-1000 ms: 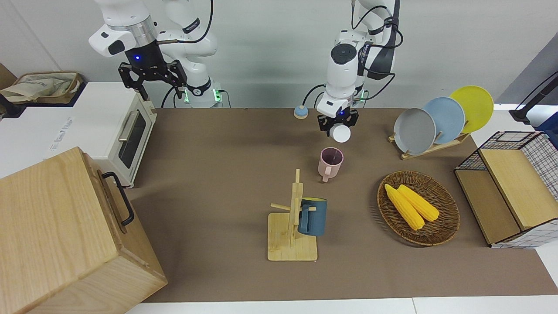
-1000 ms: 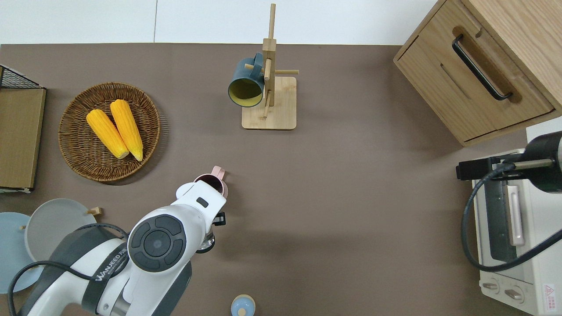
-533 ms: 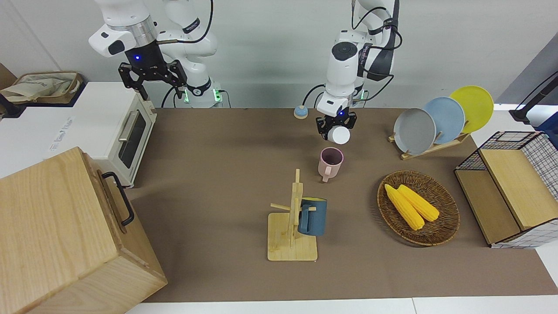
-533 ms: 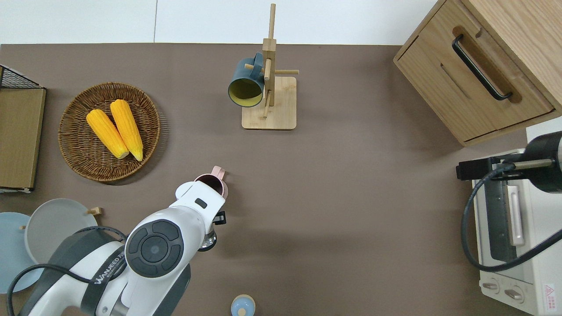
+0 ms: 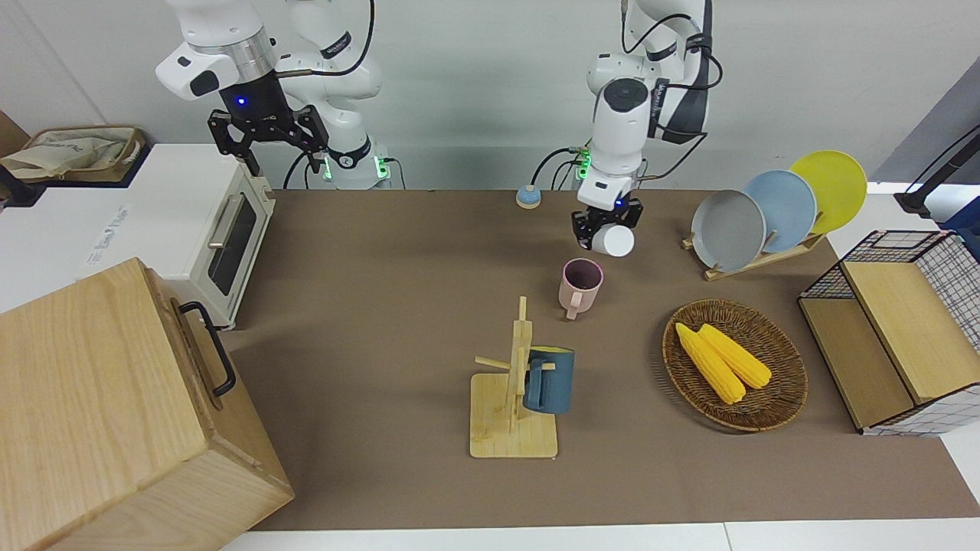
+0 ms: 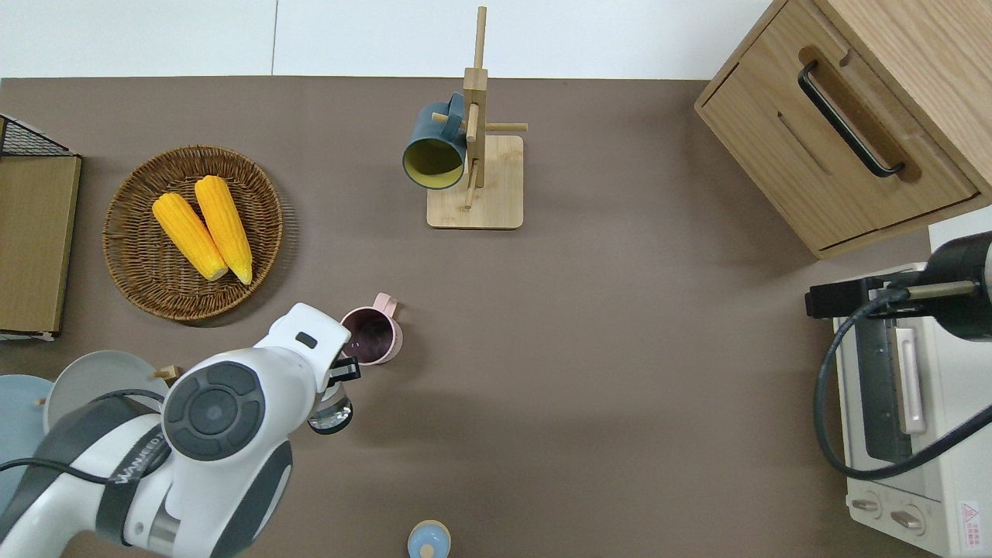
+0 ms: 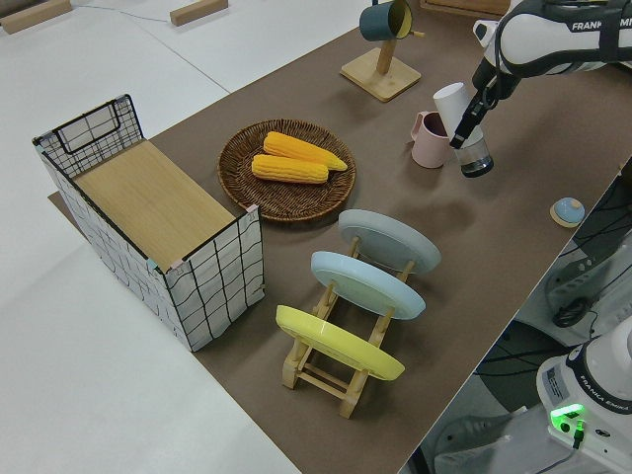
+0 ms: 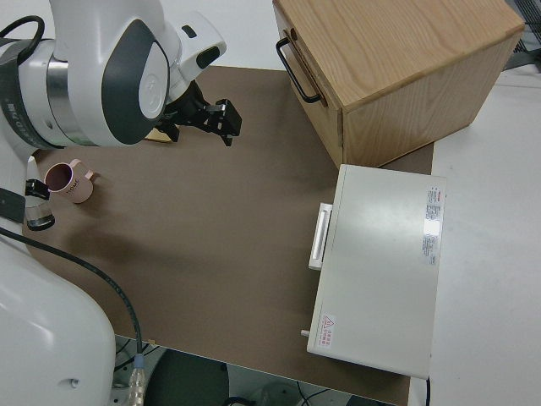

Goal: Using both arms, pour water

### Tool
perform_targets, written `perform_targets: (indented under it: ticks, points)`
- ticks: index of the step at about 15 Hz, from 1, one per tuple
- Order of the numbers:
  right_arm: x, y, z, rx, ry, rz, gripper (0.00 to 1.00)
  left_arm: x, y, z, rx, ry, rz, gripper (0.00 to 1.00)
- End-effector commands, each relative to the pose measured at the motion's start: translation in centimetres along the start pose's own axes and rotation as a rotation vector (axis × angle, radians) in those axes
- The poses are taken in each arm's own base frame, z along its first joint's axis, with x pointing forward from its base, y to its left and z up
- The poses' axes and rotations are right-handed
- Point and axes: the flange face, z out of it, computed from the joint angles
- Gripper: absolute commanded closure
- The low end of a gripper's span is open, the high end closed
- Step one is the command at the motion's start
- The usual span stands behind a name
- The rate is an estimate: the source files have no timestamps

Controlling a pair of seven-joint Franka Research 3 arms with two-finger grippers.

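While gripped at mid-body by the left gripper (image 5: 605, 233), clenched on it: bottle (image 7: 464, 128), clear, white-topped, tilted, in the air over the table (image 6: 620, 372) at about seven o'clock of the pink mug (image 6: 373, 335) in the overhead view. Judged light, rigid, smooth and likely slippery; best held around the waist, as now. Mug upright on the table, handle at one o'clock; light, easily tipped. Right gripper (image 5: 264, 134) parked, fingers spread and empty. Blue cap (image 5: 527, 197) near the robots
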Motion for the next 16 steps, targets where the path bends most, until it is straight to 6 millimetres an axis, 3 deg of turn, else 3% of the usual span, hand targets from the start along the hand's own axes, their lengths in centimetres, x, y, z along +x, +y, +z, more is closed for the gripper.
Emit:
perform_targets:
  ticks: [1, 7, 11, 12, 14, 16]
  points:
    - [-0.5, 0.0, -0.3, 0.017, 0.002, -0.004, 0.009, 3.9, -3.8, -1.4, -0.02, 0.049, -0.064, 1.0]
    - [-0.5, 0.1, -0.3, 0.017, 0.002, -0.003, 0.009, 11.5, -10.3, -3.7, 0.035, 0.154, -0.167, 1.0]
    - [-0.5, 0.0, -0.3, 0.017, 0.002, -0.004, 0.009, 15.6, -14.5, -7.2, 0.048, 0.244, -0.238, 1.0]
    - [-0.5, 0.0, -0.3, 0.017, 0.002, -0.004, 0.009, 16.9, -15.8, -9.2, 0.051, 0.289, -0.257, 1.0]
    - [-0.5, 0.0, -0.3, 0.017, 0.002, -0.004, 0.009, 18.0, -18.2, -11.0, 0.066, 0.33, -0.289, 1.0]
    - [-0.5, 0.0, -0.3, 0.015, 0.002, -0.004, 0.009, 18.3, -19.0, -12.2, 0.085, 0.358, -0.272, 1.0]
